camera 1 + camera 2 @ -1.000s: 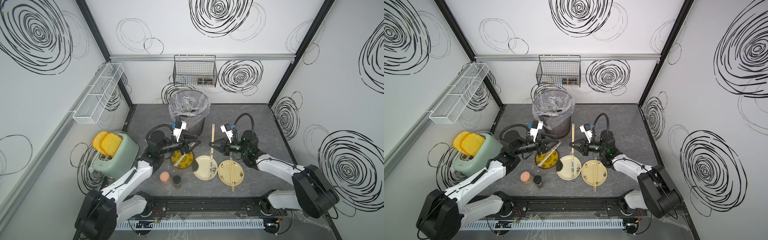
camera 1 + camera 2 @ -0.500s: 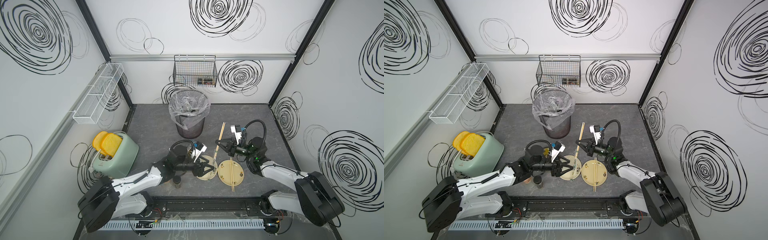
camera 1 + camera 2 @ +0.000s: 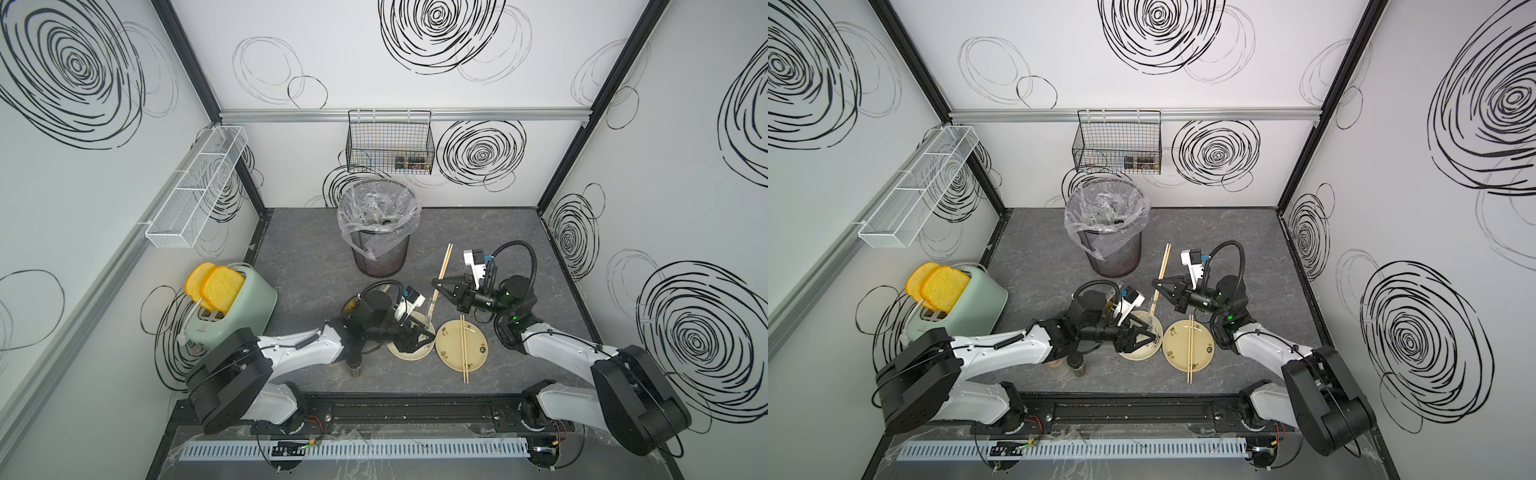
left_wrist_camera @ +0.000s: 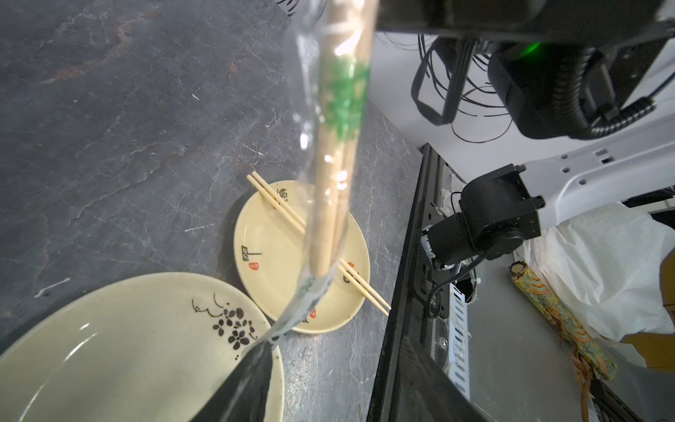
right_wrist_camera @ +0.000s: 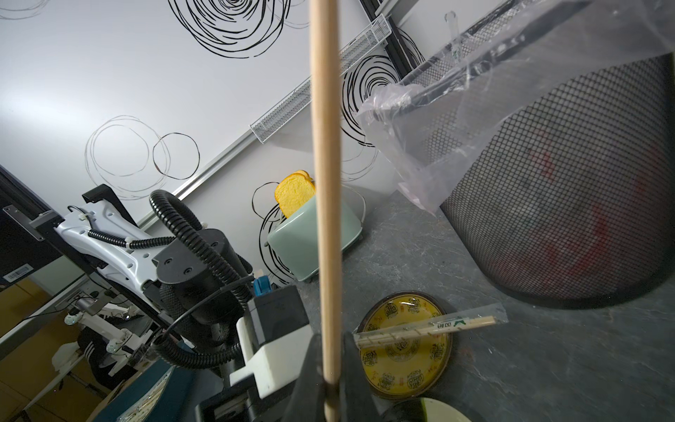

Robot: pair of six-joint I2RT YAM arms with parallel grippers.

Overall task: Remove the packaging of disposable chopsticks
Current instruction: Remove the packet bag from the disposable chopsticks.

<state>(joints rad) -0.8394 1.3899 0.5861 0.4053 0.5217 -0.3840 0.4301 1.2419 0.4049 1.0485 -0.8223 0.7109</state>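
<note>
**Half-sleeved pair pinched on the right, left jaws spread at the sleeve's tail**

Grey slate tabletop (image 3: pixel 316 249) under everything. At its back, a black mesh waste bin (image 3: pixel 380 257), clear liner draped over the rim, crumpled clear plastic inside. By the left wall, a mint-green toaster (image 3: pixel 239 309) with two toast slices (image 3: pixel 214 284) standing up in it.

Near the front rail, two cream plates side by side: a flower-marked plate (image 4: pixel 109 347) and a red-stamped plate (image 3: pixel 478 353). Across the latter, a bare pair (image 3: pixel 463 349), ends overhanging the rim. Further back, beside the left arm's wrist, a yellow patterned plate (image 5: pixel 401 361) bearing a wrapped pair (image 5: pixel 427 326) inside its printed sleeve.

Above the flower-marked plate, left gripper (image 3: pixel 424 337), jaws spread (sleeve tail touching one fingertip, not pinched). Beyond the plates, right gripper (image 3: pixel 435 284), clamped shut on the held pair (image 3: pixel 445 257), tilted, upper half bare. Around the lower half, the clear sleeve (image 4: pixel 310 153) with green print, loose end trailing past the stick tips down to that left fingertip.
</note>
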